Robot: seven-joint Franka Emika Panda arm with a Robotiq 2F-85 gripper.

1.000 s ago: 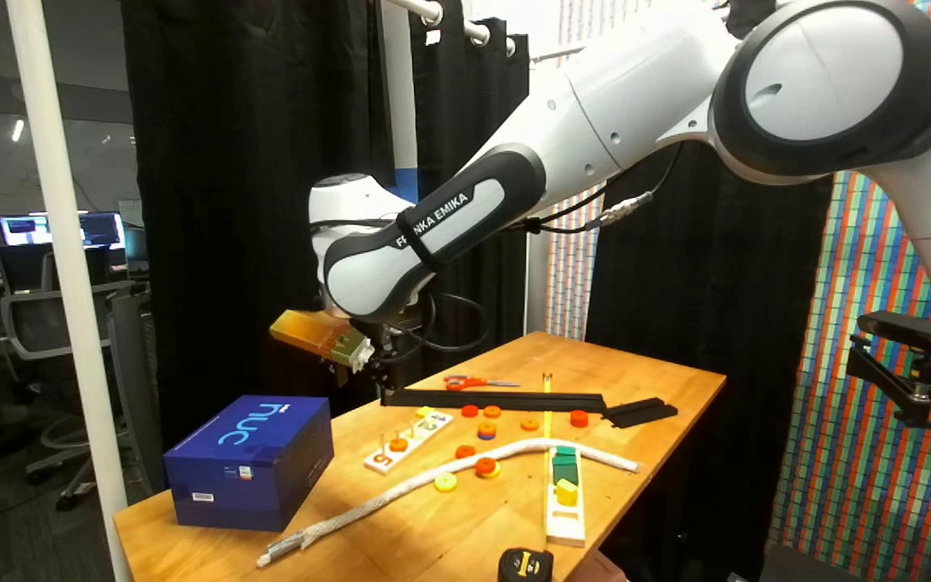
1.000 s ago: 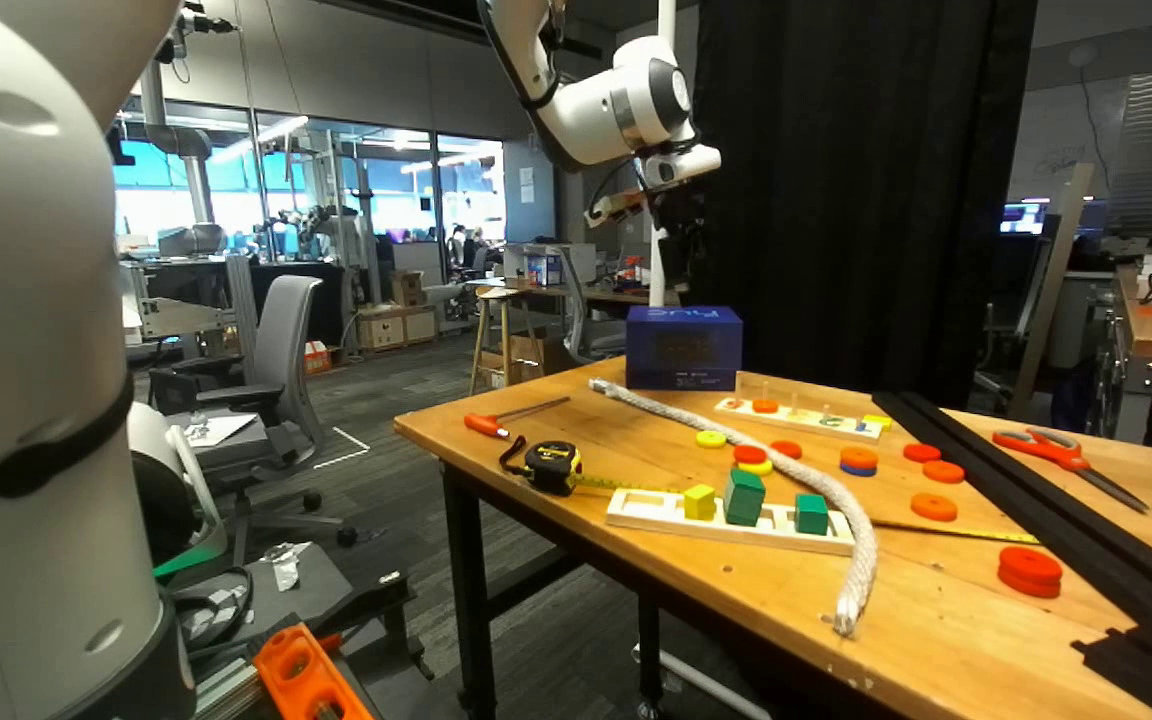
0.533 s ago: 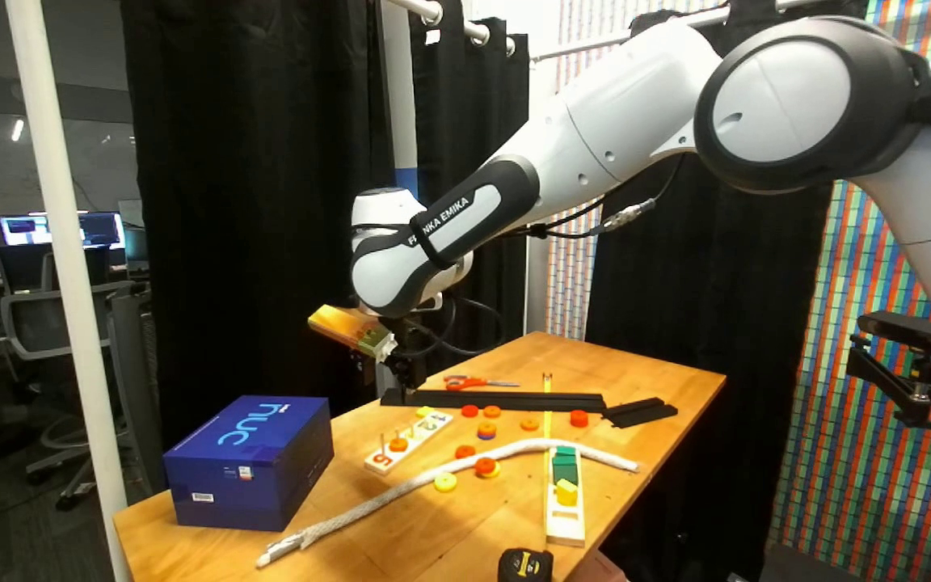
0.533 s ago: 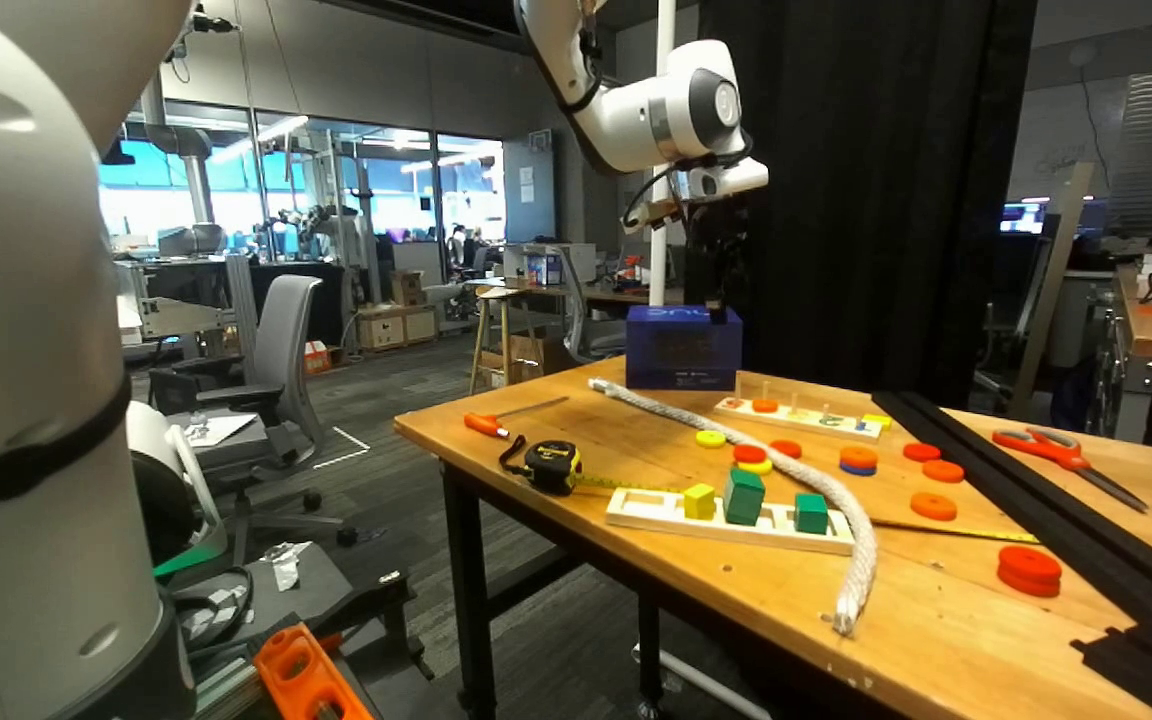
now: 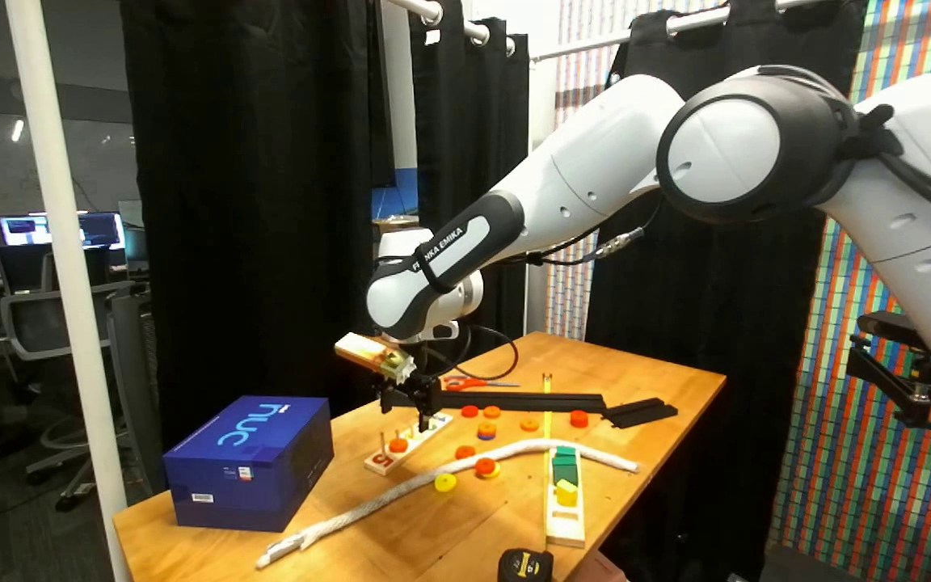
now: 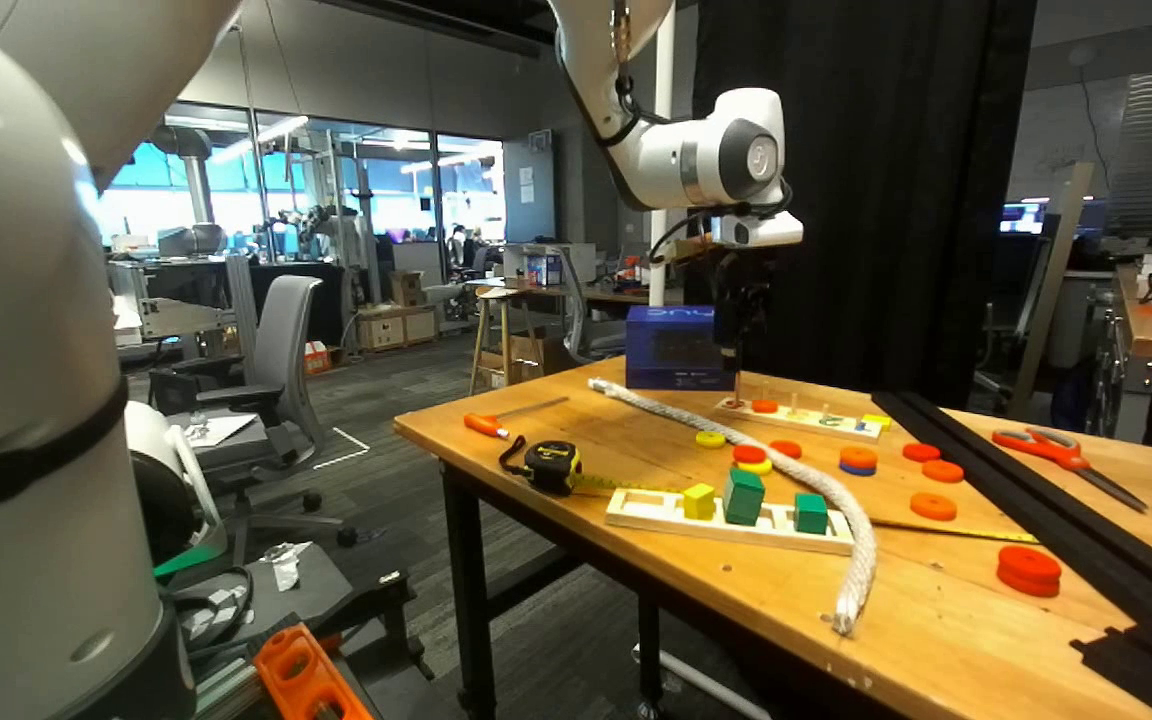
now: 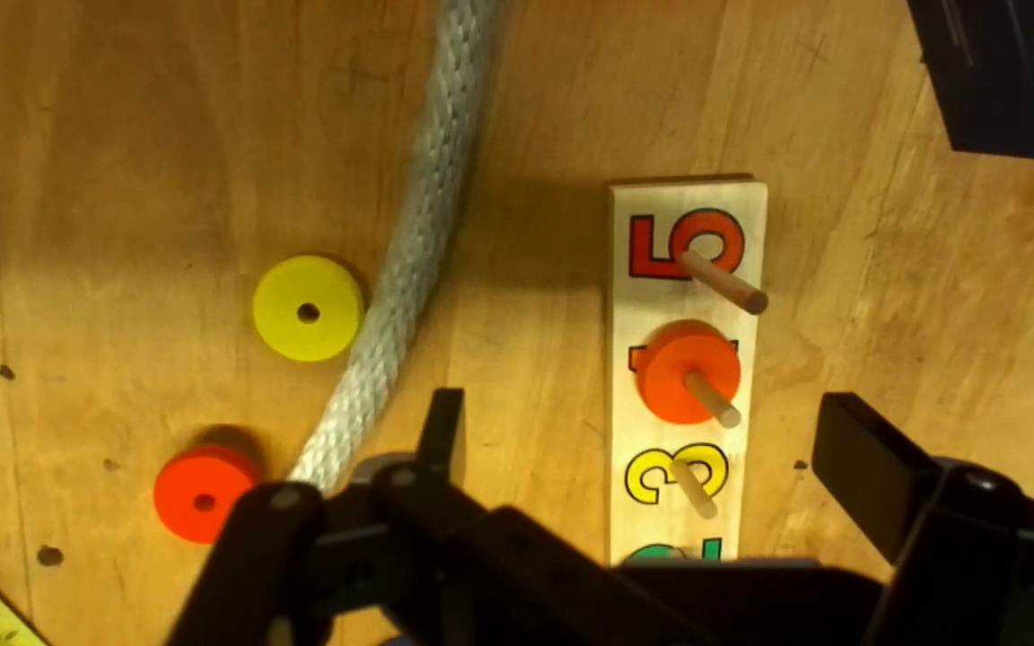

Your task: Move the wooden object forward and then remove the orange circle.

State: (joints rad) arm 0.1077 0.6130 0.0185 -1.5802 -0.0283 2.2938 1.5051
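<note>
Plainly, gripper [image 7: 652,441] stands spread wide, black fingers [image 7: 876,471] apart to either side of wooden board [image 7: 661,432] in wrist view, both clear of its edges. In both exterior views gripper hangs above board, fingers pointing down. Board lies flat on table [image 5: 449,533] near white rope [image 7: 432,202] and blue box [image 5: 247,465]. Orange disc [image 7: 668,370] sits around peg [image 7: 711,398], second from board's upper end in wrist view. Seen from there, disc shows between fingers, apart from both.
</note>
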